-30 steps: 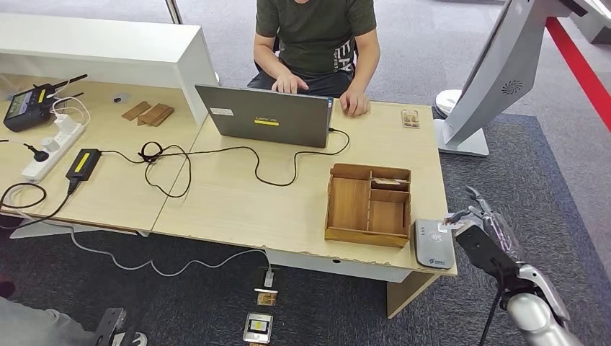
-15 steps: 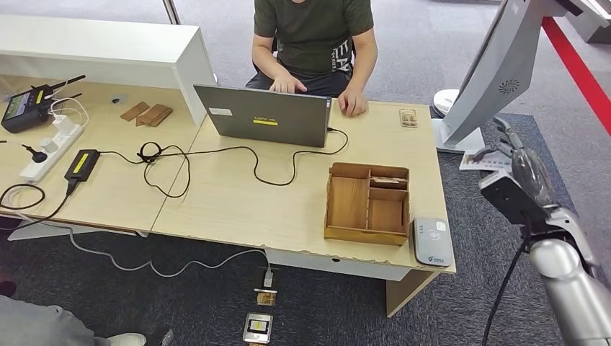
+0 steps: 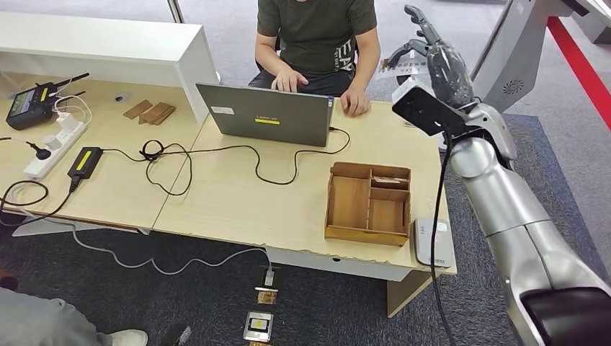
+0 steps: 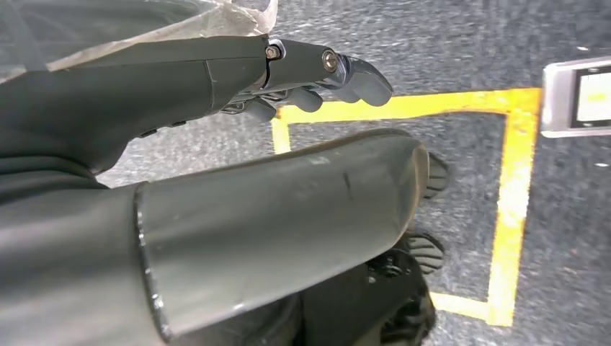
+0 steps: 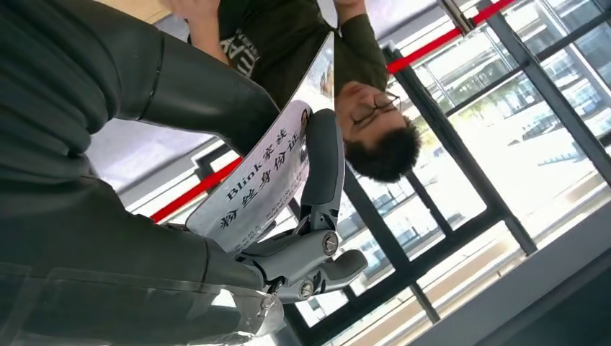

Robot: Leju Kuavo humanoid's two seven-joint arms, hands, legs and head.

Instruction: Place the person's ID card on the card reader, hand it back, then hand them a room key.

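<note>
step: handing ID card back | right hand pinches card, raised at person's 3 o'clock | left hand holds nothing, fingers loosely apart | next: person takes card, then room key

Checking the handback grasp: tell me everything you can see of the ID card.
The ID card is a thin, flat, pale card, whitish with a lilac tint, printed with dark text: "Blink" and Chinese characters. It looks like plastic or laminated paper. The right hand pinches it between the thick thumb and a darker finger that lies across its face, so part of the print is hidden. In the head view the card is raised above the far edge of the desk, next to the seated person, and touches nothing but the hand.
</note>
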